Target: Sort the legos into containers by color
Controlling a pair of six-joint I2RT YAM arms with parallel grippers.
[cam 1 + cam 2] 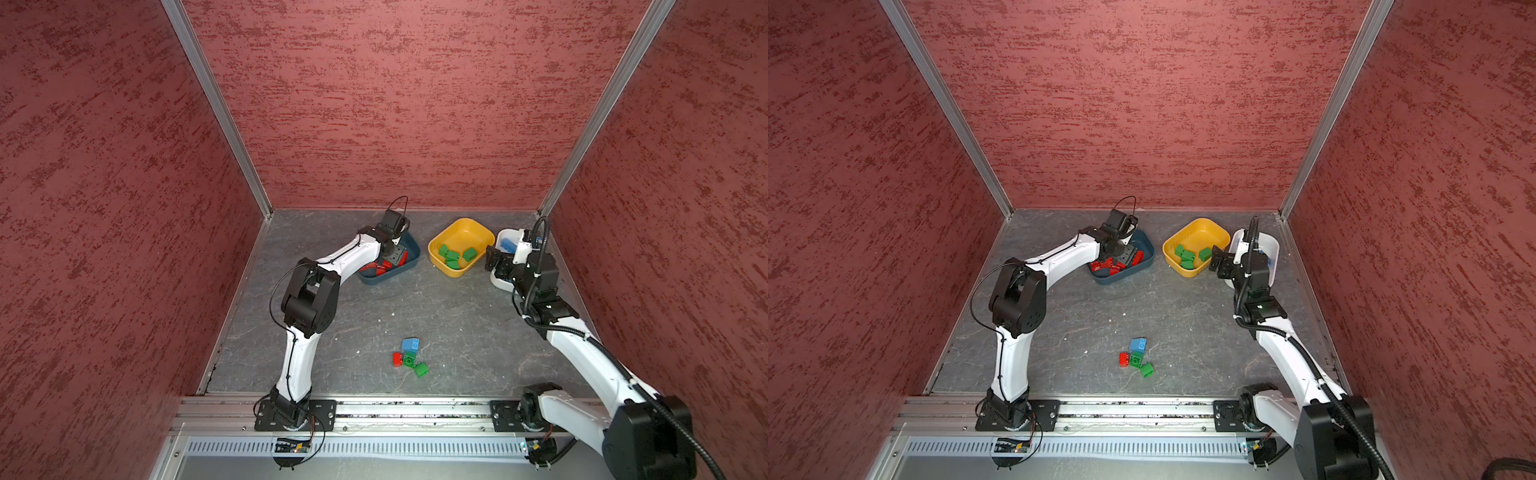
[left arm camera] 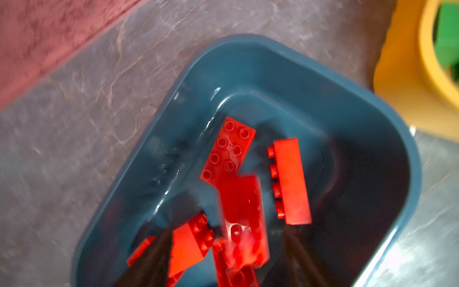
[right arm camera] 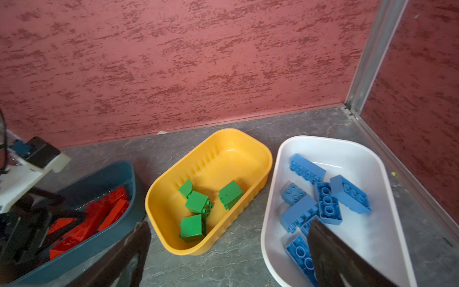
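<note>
- Step in hand, as I am reading it: you are dropping a red brick (image 2: 244, 213) into the dark teal tub (image 2: 298, 82), which is sitting near the far edge of the surface, left of middle.
- The left gripper (image 1: 397, 255) is hanging over that tub with its jaws standing apart. The brick is showing blurred between the fingers (image 2: 149, 263) and clear of both, so I am judging it to be falling free, not gripped.
- To do this well, be keeping the wrist over the tub's middle until the brick is lying among the other red bricks (image 2: 228, 149). Then be lifting straight up, so no finger is catching the rim or dragging a piece out.
- The right gripper (image 3: 228, 223) is hovering wide open and empty, just in front of the yellow tub (image 3: 223, 154) and the white tub (image 3: 347, 149).
- Contents are looking clean:
  - The teal tub is holding several red pieces only.
  - The yellow tub, at mid far edge, is holding four green bricks (image 3: 198, 201).
  - The white tub, towards the far right corner, is holding about seven blue bricks (image 3: 308, 169).
- Four pieces are waiting loose in one touching cluster, midway across the surface and nearer its front edge:
  - a blue brick (image 1: 410, 344)
  - a small red brick (image 1: 397, 358)
  - a green brick (image 1: 409, 360)
  - a second green brick (image 1: 421, 369)
</note>
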